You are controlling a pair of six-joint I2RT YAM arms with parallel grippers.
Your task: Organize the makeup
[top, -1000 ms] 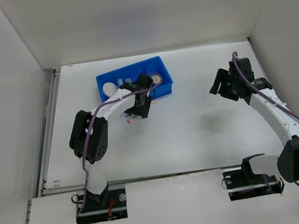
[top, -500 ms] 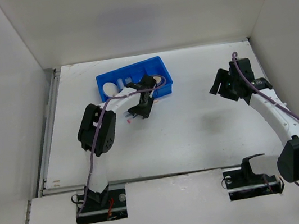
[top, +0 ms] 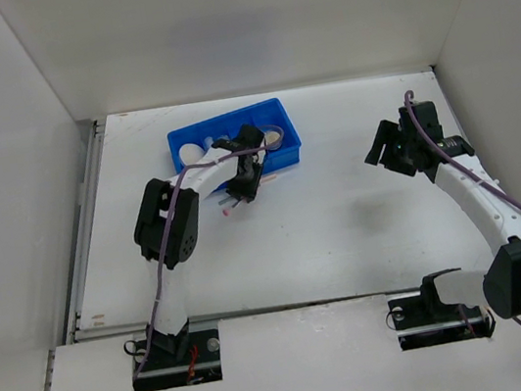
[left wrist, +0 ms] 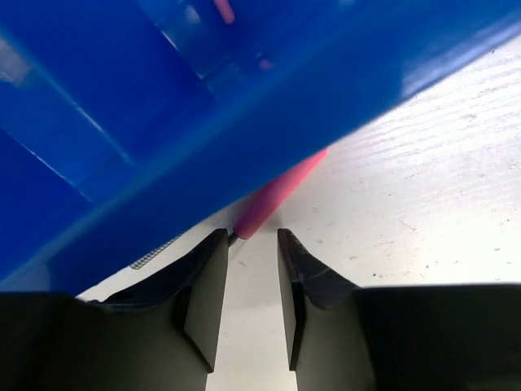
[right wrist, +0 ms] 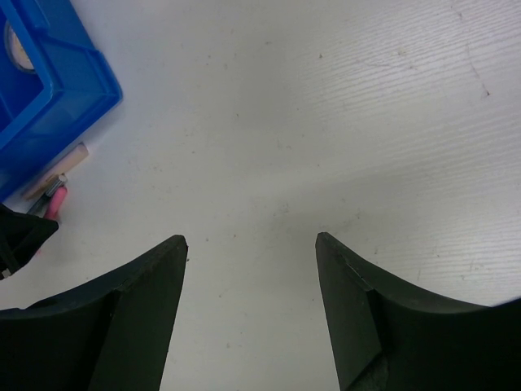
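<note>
The blue tray [top: 229,120] stands at the back of the table with a pale round puff [top: 192,152] and a small round compact [top: 274,136] inside. My left gripper [top: 242,177] is low at the tray's near wall [left wrist: 203,138]. Its jaws [left wrist: 253,236] stand a narrow gap apart with only bare table between them. The end of a thin pink stick [left wrist: 277,191] lies just past the fingertips, against the tray wall. My right gripper [top: 390,150] is open and empty over bare table [right wrist: 251,238]. Other makeup is in the tray and on the table beside it.
In the right wrist view the tray corner [right wrist: 65,90] is at the top left, with a beige stick [right wrist: 63,165] and a pink stick [right wrist: 55,200] on the table beside it. A small pink bit [top: 227,212] lies near the left arm. White walls enclose the table.
My left gripper has edged a little toward the tray's near wall and its arm has shifted. The right arm has not moved.
</note>
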